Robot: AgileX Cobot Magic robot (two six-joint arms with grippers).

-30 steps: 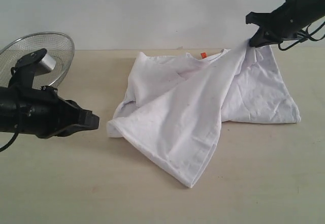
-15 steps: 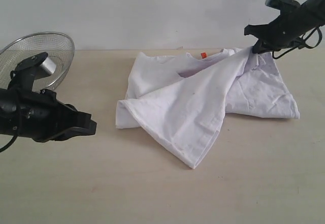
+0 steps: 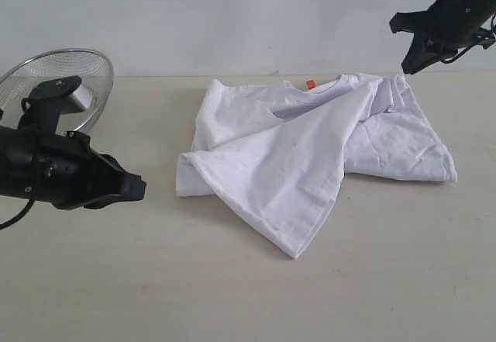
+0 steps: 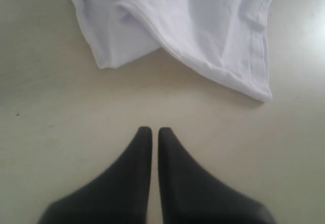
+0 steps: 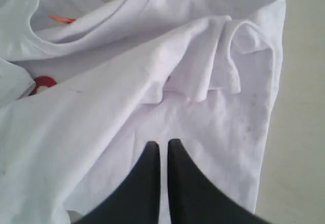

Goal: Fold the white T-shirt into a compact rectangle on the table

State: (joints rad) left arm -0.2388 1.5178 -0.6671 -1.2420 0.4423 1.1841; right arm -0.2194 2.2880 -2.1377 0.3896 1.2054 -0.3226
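White T-shirt is found crumpled on the table, right of centre in the exterior view — a broad flap is thrown diagonally across the body, its hemmed corner pointing toward the near edge. Orange neck tag is seen at the far side. A patch of red lettering is just visible under the flap in the right wrist view. No rectangle is formed yet, so the fold is judged to be at an early stage.

Right gripper is held in the air above the shirt's far right corner, jaws closed together on nothing. Left gripper is held low over bare table, well apart from the shirt's left edge, jaws likewise pressed together and empty. A wire-mesh basket stands behind the left arm.

Flattening is judged to be needed first: the flap should be gripped at its hemmed corner, one layer only, and drawn out flat — otherwise the bunched layers near the right sleeve are likely to be caught.
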